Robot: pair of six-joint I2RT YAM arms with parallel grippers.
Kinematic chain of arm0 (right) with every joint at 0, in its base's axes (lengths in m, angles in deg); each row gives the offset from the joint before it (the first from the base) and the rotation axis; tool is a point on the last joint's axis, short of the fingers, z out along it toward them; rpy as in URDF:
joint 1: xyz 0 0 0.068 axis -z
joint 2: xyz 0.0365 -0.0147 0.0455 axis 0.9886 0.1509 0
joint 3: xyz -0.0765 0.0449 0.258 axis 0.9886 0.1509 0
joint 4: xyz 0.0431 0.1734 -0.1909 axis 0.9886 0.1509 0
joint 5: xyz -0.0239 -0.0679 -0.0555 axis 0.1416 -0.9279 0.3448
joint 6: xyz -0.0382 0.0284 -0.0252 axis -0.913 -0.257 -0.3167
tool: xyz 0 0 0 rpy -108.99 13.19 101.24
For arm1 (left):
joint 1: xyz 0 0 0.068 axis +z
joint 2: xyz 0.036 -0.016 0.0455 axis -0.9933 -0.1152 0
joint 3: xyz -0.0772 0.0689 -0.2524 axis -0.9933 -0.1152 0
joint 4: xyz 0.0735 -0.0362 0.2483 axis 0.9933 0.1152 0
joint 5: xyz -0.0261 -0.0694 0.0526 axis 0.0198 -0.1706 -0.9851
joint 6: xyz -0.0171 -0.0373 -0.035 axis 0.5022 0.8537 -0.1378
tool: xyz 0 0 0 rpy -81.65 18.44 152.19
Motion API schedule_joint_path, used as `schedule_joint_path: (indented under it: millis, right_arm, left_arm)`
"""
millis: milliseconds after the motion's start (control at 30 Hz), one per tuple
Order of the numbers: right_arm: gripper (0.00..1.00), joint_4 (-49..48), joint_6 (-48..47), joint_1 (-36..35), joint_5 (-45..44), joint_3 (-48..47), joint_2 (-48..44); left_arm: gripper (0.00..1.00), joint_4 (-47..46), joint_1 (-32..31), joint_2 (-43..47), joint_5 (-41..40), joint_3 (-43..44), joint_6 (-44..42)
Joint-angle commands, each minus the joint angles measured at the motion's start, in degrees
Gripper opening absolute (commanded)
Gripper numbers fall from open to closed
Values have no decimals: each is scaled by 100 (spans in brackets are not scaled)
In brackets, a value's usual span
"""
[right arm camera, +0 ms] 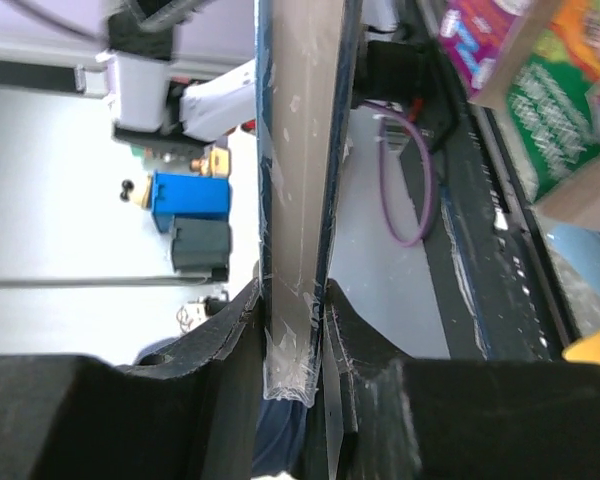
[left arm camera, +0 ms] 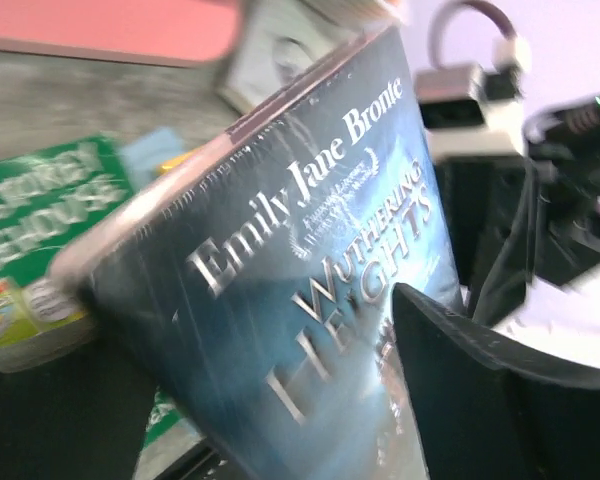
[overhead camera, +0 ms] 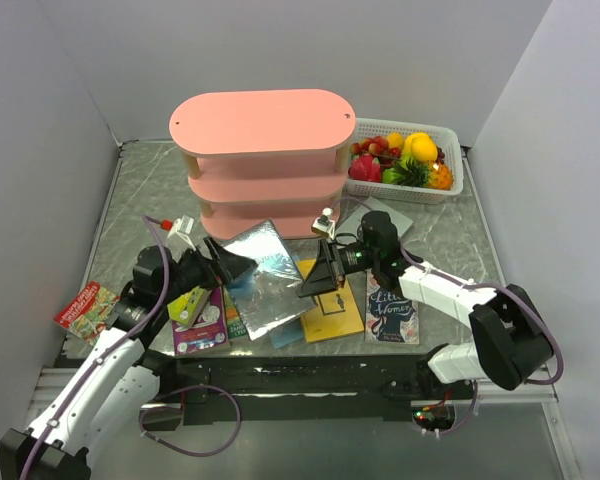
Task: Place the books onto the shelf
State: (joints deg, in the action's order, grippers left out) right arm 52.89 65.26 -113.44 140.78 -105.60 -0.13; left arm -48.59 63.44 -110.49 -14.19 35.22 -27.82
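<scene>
Books lie spread along the 6 o'clock edge of the counter (overhead camera: 150, 190), and one of them is off the surface: a dark-covered "Wuthering Heights" paperback (overhead camera: 265, 275), its glossy face catching glare in the top view. It sits tilted near the middle of the counter, just in front of the pink shelf (overhead camera: 263, 120), which stands at 12 o'clock.

The right end effector (overhead camera: 315, 280) is clenched on this book's 3 o'clock edge. In the right wrist view the fingers (right arm camera: 230, 340) press both faces of the thin paperback (right arm camera: 298, 200), which runs straight up from the right end effector (right arm camera: 295, 310).

The left end effector (overhead camera: 235, 265) is released, jaws spread wide, at the book's 9 o'clock edge. The left wrist view is filled by the cover (left arm camera: 310, 270), with one black finger (left arm camera: 450, 370) just beside it; I cannot tell whether it touches.

Flat on the counter are a yellow book (overhead camera: 335, 310) under the right arm, "Little Women" (overhead camera: 392, 312) at 5 o'clock, a purple book (overhead camera: 202, 325) and a lime green one (overhead camera: 188, 303) at 7 o'clock, and a red book (overhead camera: 85, 308) well apart at 8 o'clock. The green "Treehouse" book (left arm camera: 50, 200) shows in the left wrist view. A white fruit basket (overhead camera: 458, 165) stands at 2 o'clock, beside the shelf.
</scene>
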Motion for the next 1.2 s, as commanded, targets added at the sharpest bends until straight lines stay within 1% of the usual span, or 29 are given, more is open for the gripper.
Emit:
schedule_joint_path:
  millis: [0, 67, 133, 167, 233, 267, 300, 333, 400, 433, 467, 500, 533, 567, 600, 633, 667, 700, 733, 767, 800, 867, 900, 933, 1000, 1033, 1067, 1100, 1167]
  right_arm:
    - [0, -2067, 812, -93, 790, 160, -433]
    - [0, -2488, 963, -93, 799, 213, -424]
    - [0, -2893, 1313, -93, 869, 310, -389]
    - [0, -3435, 1463, -93, 904, 345, -371]
    - [0, -3904, 1894, -93, 922, 442, -275]
    - [0, -4124, 2043, -93, 922, 477, -179]
    - [0, -4639, 2375, -93, 930, 538, -134]
    - [0, -4888, 2552, -84, 922, 556, -73]
    - [0, -5476, 2956, -75, 913, 609, 59]
    - [0, -5532, 3011, -58, 869, 609, 77]
    - [25, -5567, 3046, -32, 817, 609, 77]
    - [34, -5576, 3099, 73, 755, 626, 51]
    - [41, -5533, 3108, 144, 685, 644, -1]
    - [57, -5384, 3091, 240, 458, 653, -193]
    - [62, -5096, 2794, 328, 352, 653, -334]
    - [65, -4014, 2513, 494, 237, 627, -510]
    - [69, -3237, 2093, 557, -7, 548, -973]
    - [70, -1959, 766, 601, -297, 234, -1264]
    - [73, -624, -118, 619, -718, -39, -1563]
    - [80, 1904, -1005, 558, -1287, -363, -2036]
    - [82, 2626, -2006, 436, -2668, -836, -2215]
    - [84, 3420, -2323, 303, -3461, -990, -2487]
    - [83, 3511, -2306, 311, -3890, -956, -2559]
    - [82, 3599, -2297, 311, -4121, -912, -2629]
    - [79, 3539, -2210, 303, -4272, -693, -2752]
    - [78, 3460, -2157, 303, -4220, -596, -2788]
    - [73, 3329, -2078, 311, -4107, -491, -2823]
    - [71, 3092, -2034, 294, -3958, -324, -2814]
    - [68, 3029, -1964, 250, -3886, -226, -2806]
  left_arm:
    - [85, -1681, -27, 227, 1345, -276, 411]
    - [81, -1886, -27, 306, 1487, -390, 517]
    - [76, -2176, -27, 403, 1742, -443, 631]
    - [72, -2272, -27, 429, 1821, -495, 675]
    - [55, -2579, -27, 526, 1979, -566, 824]
    - [44, -2651, -27, 544, 2006, -618, 877]
    - [14, -2704, -27, 552, 2023, -645, 947]
    - [2, -2661, -27, 544, 1954, -654, 974]
    - [1, -2625, -27, 570, 1901, -628, 1000]
    - [2, -2608, -18, 579, 1822, -584, 1018]
    - [1, -2486, -27, 596, 1700, -532, 1036]
    - [2, -2354, -27, 640, 1542, -461, 1010]
    - [1, -2196, -18, 658, 1392, -365, 983]
    - [1, -1907, -18, 675, 1060, -138, 957]
    - [1, -1765, -27, 702, 891, -5, 922]
    - [1, -1572, -18, 711, 681, 144, 895]
    - [1, -1396, -18, 719, 200, 485, 860]
    - [1, -855, -27, 685, -170, 680, 843]
    - [1, -554, -18, 658, -496, 873, 825]
    - [1, -333, -18, 623, -760, 1180, 816]
    - [1, -18, -18, 553, -1206, 1296, 807]
    - [1, 160, -18, 474, -1499, 1403, 903]
    - [1, 222, -27, 421, -1718, 1368, 1122]
    - [1, 205, -27, 412, -1782, 1202, 1272]
    - [1, 13, -27, 473, -1765, 912, 1701]
    - [1, -241, -27, 526, -1738, 615, 1869]
    - [1, -356, -27, 578, -1730, 455, 2010]
    - [1, -462, -27, 718, -1764, 314, 2229]
    - [1, -437, -36, 868, -2036, 41, 2493]
